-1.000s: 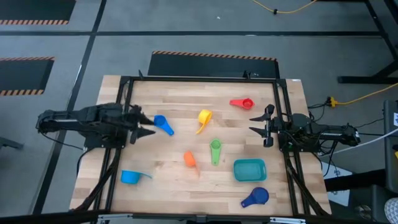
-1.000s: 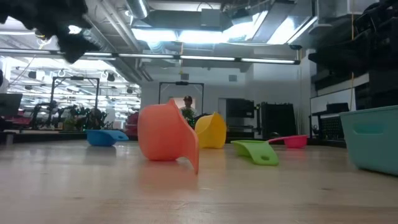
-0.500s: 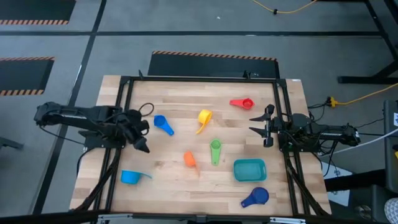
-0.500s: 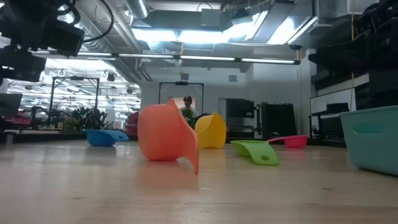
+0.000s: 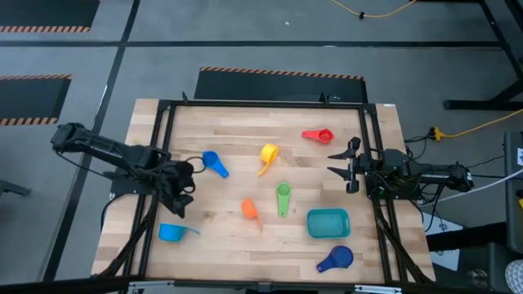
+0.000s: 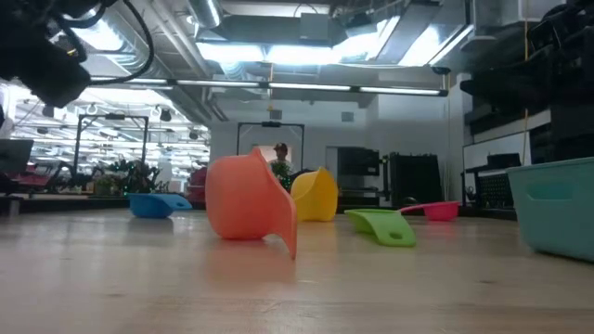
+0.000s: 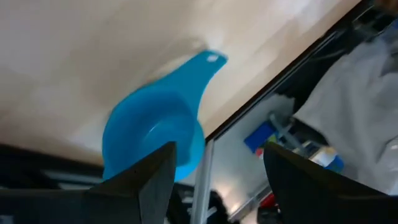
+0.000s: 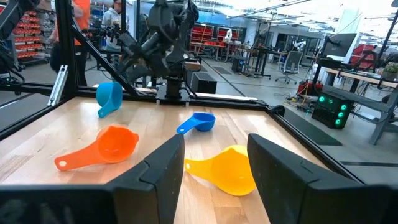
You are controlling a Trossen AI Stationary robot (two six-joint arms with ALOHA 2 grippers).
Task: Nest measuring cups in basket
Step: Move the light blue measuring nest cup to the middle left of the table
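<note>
left gripper [image 5: 181,202] open | above light blue cup [image 5: 171,233], apart

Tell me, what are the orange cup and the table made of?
The small orange round measuring cup looks like smooth plastic: one even colour, soft sheen, thin moulded rim. The pale table top looks like wood, probably butcher block: light strips with visible grain and joints.

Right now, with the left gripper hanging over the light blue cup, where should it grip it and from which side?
Probably the bowl rim. The light blue cup lies tipped on its side near the table's front-left edge, handle pointing toward the table's middle. The left gripper is open and faces down at it, so coming straight down, one finger on each side of the bowl, looks simplest.
</note>
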